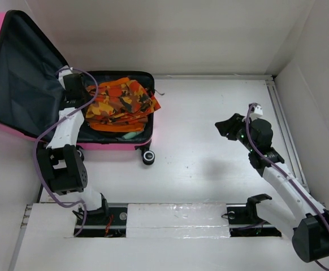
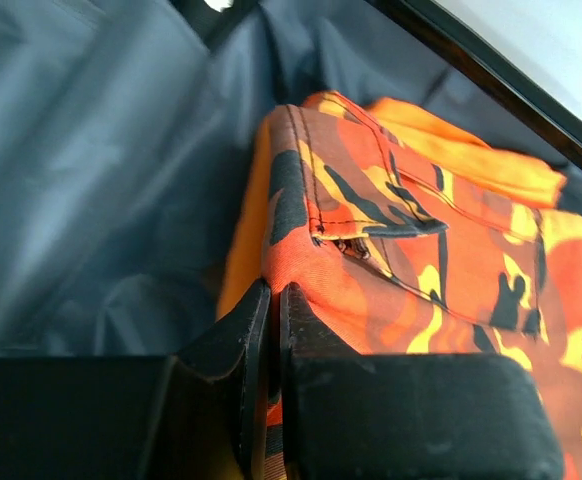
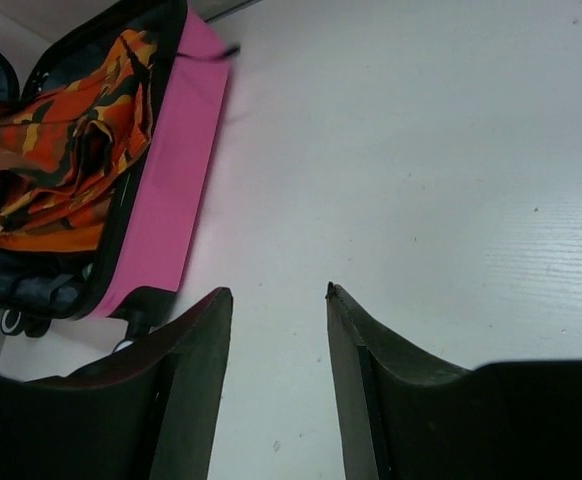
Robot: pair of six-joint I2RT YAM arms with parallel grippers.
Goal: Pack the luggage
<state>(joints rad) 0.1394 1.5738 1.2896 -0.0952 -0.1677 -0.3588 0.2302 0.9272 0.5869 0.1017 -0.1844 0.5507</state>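
Hot-pink hard shell with dark grey lining: the luggage (image 1: pixel 118 146) is lying open on the table (image 1: pixel 210 186), well to the left of the right gripper (image 1: pixel 228 125) and all around the left gripper (image 2: pixel 276 290). Its lid is leaning up and out to the left of the left gripper. Its lower half is lying flat and holding a folded orange camouflage garment (image 1: pixel 122 104).

The left gripper is reaching into that lower half at the garment's left edge. In the left wrist view its jaws are nearly shut with a narrow slit between them. The garment is sitting right against them on their right side, and grey lining is filling the space to their left. A sliver of orange is showing low in the slit between the jaws; whether cloth is being pinched cannot be told.

The right gripper is hovering over bare table, with its jaws standing partly apart and nothing between them. In the right wrist view the pink side wall is showing ahead and to the left of that gripper. A black wheel (image 1: pixel 148 157) is resting on the table at the luggage corner nearest the right gripper.
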